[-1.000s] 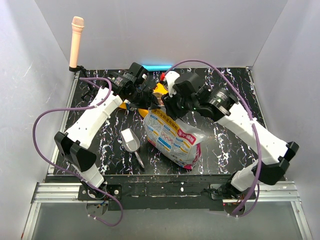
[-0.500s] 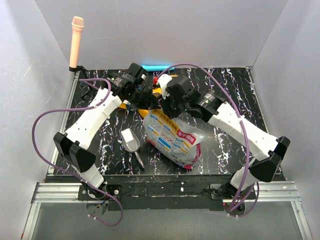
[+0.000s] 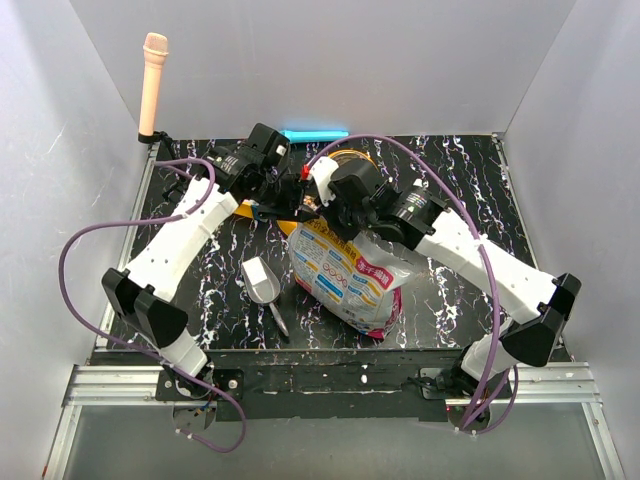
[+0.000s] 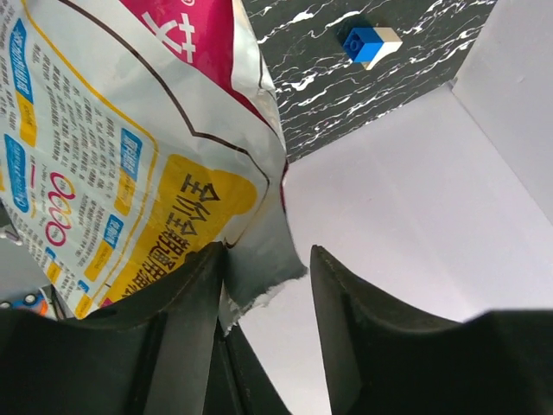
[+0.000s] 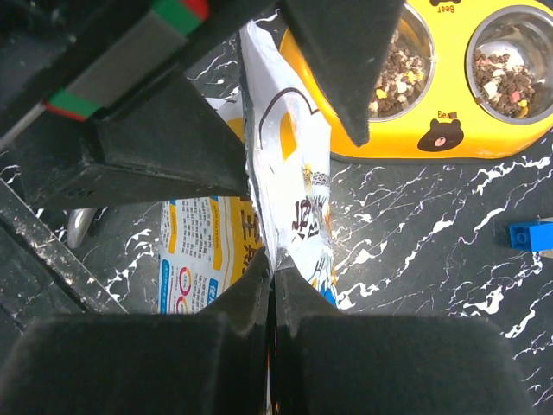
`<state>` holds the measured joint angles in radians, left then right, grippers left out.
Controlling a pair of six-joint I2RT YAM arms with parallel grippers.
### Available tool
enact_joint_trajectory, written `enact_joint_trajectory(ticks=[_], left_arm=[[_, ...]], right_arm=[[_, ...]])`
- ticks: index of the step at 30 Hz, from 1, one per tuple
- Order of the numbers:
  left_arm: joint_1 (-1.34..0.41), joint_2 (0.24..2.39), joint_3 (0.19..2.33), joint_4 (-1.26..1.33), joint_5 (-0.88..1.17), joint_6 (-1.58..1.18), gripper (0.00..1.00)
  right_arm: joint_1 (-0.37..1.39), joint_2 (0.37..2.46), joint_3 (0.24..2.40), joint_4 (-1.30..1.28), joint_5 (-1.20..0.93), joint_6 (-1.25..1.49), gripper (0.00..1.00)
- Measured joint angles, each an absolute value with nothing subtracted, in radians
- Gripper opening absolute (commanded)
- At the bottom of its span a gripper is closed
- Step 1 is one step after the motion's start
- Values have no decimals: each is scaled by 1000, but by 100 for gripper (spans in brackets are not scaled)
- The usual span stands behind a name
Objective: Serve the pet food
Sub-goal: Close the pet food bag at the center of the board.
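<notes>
The white-blue-pink foil bag point(image 3: 345, 275) lies on the black marbled table with its top lifted toward the back. My right gripper point(image 5: 275, 272) is shut on the bag's point(image 5: 289, 164) upper edge. My left gripper point(image 4: 268, 259) is open; the bag's torn corner point(image 4: 259, 259) rests against one finger without being pinched. Both grippers meet over the bag's top, left gripper point(image 3: 288, 193) beside right gripper point(image 3: 314, 208). Pet food point(image 5: 399, 65) lies as brown kibble in both steel cups of the yellow double bowl point(image 5: 389, 143). From above, the arms hide most of the bowl.
A grey scoop point(image 3: 262, 280) lies left of the bag. A blue brick point(image 5: 527, 235) sits near the bowl, seen also as a blue-white brick point(image 4: 370, 43). A pink-beige post point(image 3: 152, 85) stands at the back left corner. White walls enclose three sides.
My left gripper has opened and let go of the bag's edge. My right gripper has moved left onto the bag's top and shut on it.
</notes>
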<state>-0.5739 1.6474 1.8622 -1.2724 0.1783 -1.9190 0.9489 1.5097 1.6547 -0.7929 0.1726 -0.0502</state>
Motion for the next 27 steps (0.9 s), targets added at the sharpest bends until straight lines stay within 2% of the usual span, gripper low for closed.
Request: enact_joint_trajectory(ticks=[2, 5, 6, 7, 10, 11, 18, 19, 20, 21, 27], left_arm=[[-573, 1636, 1839, -1260, 180, -1912, 27], [-573, 1607, 1779, -1228, 185, -1901, 10], [-573, 1596, 1758, -1213, 184, -1900, 1], [-573, 1586, 1742, -1204, 182, -1899, 0], [-573, 1580, 1734, -1201, 169, -1891, 0], [-573, 1580, 1734, -1201, 167, -1890, 0], [-573, 1625, 1813, -1268, 163, -1876, 0], [-573, 1636, 1829, -1282, 166, -1873, 0], [-572, 1648, 1850, -1297, 168, -1870, 0], [-572, 1665, 1874, -1315, 169, -1867, 0], [-559, 1707, 1929, -1356, 181, -1859, 0]], right_arm=[[946, 1510, 1662, -804, 158, -51, 1], [943, 1517, 1691, -845, 152, -51, 11], [943, 1522, 1700, -858, 154, -51, 14], [943, 1528, 1709, -865, 155, -51, 15], [944, 1530, 1726, -872, 157, -47, 16], [944, 1526, 1727, -872, 160, -46, 2], [945, 1504, 1704, -857, 162, -51, 1], [945, 1502, 1702, -857, 165, -51, 2], [945, 1501, 1701, -857, 170, -51, 12], [944, 1500, 1700, -857, 175, -50, 14], [944, 1481, 1692, -874, 194, -35, 17]])
